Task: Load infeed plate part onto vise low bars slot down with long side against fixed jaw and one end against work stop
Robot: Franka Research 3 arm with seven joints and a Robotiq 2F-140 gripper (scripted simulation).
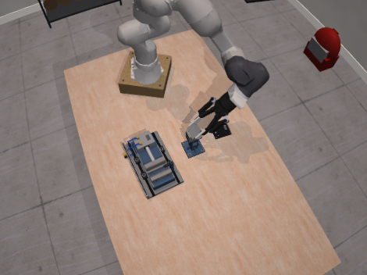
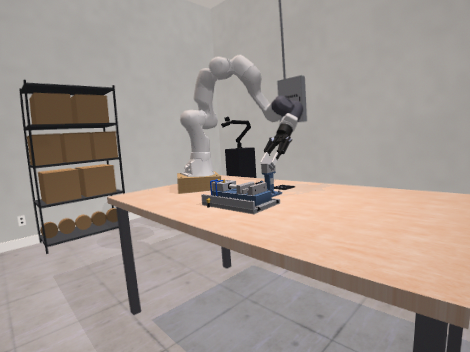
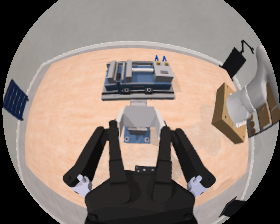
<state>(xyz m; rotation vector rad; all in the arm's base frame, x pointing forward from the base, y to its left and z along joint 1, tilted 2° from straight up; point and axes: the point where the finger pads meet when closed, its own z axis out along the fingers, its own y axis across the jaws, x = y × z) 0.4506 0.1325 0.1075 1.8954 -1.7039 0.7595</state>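
The part (image 1: 193,131), a light grey block, sits between the fingers of my gripper (image 1: 197,129), which is shut on it. I hold it just above the V-block (image 1: 192,149), a small blue fixture on the table to the right of the vise. In the wrist view the part (image 3: 139,118) lies between my fingers with the blue V-block (image 3: 138,136) right under it. I cannot tell which way its slot faces. The vise (image 1: 153,162) stands open with nothing between its jaws; it also shows in the wrist view (image 3: 139,78) and in the side view (image 2: 240,196).
A dark, bare infeed plate (image 1: 222,131) lies just right of the V-block, under my wrist. The arm's wooden base (image 1: 145,75) stands at the far end of the table. A shelf with boxes (image 2: 70,161) stands off the table.
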